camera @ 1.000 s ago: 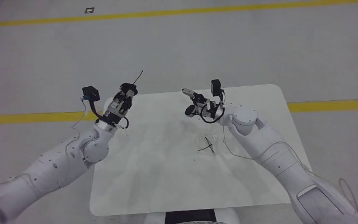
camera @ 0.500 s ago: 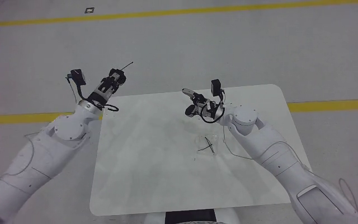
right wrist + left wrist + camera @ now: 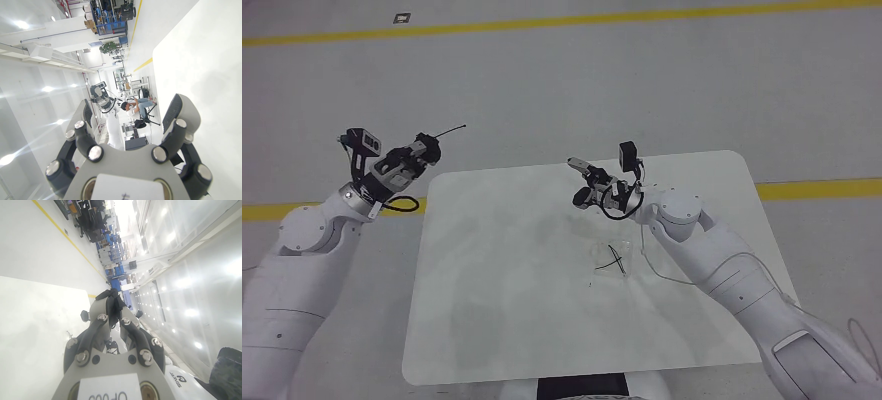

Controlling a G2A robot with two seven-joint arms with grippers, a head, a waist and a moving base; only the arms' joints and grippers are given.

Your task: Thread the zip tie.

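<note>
My left gripper (image 3: 426, 146) hangs beyond the table's far left corner, over the floor, shut on a black zip tie (image 3: 450, 130) whose thin tail sticks out past the fingertips. In the left wrist view the black strap (image 3: 112, 294) is bunched between the closed fingers (image 3: 98, 306). My right gripper (image 3: 576, 165) is raised over the table's far edge near the middle, open with nothing in it; its ribbed pads (image 3: 171, 110) stand wide apart around the gripper's centre (image 3: 130, 106). Two more black zip ties (image 3: 614, 260) lie crossed on the white table (image 3: 512, 310).
A thin pale cable (image 3: 654, 268) hangs from my right arm, looping past the crossed ties. Yellow floor lines (image 3: 812, 188) pass behind and beside the table. The table's left half and near side are bare.
My left arm has swung left and away from the table's far left corner, carrying the zip tie out over the floor. The right arm has stayed put.
</note>
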